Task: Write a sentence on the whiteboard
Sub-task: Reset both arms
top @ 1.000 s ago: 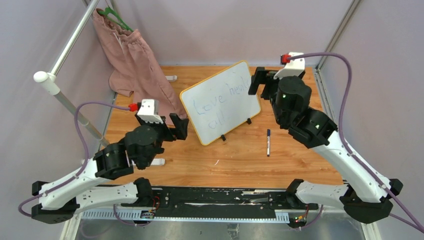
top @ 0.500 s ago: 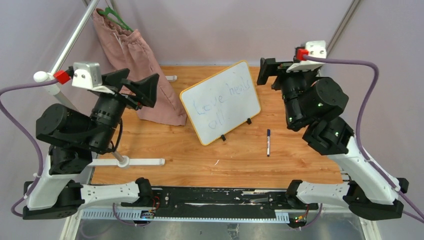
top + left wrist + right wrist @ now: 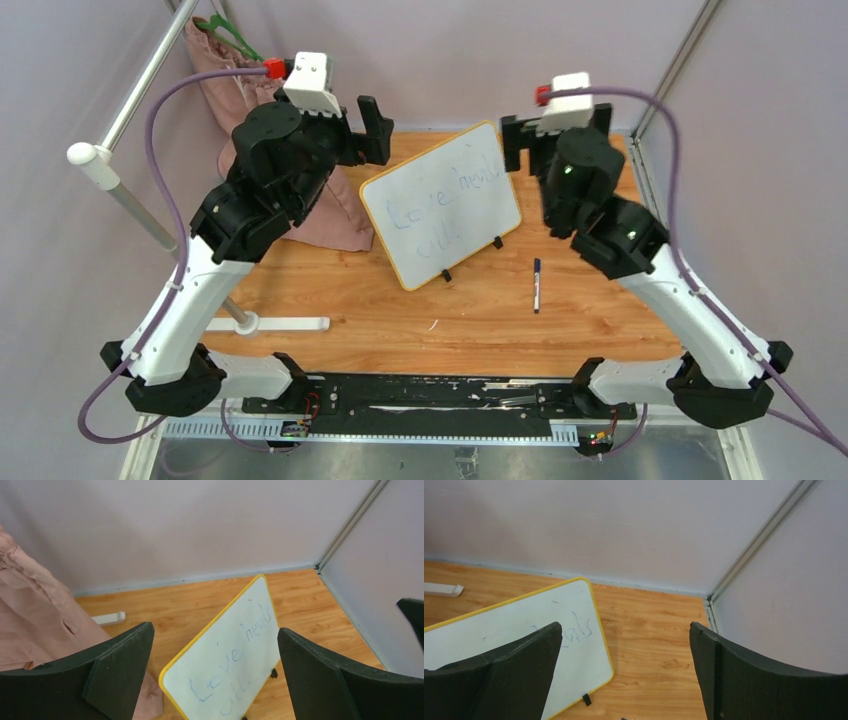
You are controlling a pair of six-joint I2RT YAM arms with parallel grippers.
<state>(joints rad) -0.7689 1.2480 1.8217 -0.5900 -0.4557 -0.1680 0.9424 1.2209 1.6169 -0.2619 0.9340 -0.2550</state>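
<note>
On the table (image 3: 600,330): handling the whiteboard (image 3: 478,215)

Near the far edge the whiteboard stood tilted back, the sentence (image 3: 440,200) faint blue across its face. The left gripper (image 3: 212,632) and right gripper (image 3: 624,627) hung raised to either side, jaws wide, holding nothing. Judged light, stiff, slick-faced, easily tipped; best taken by the yellow frame edge, clear of smearable ink.

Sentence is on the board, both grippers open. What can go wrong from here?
1. The left gripper and right gripper hang on either side of the yellow-framed white whiteboard, which is propped on small feet; a sideways swing might topple it.
2. A finger brushing the faint blue sentence could smear it.
3. The left arm is beside the hanging pink fabric and might snag it.
</note>
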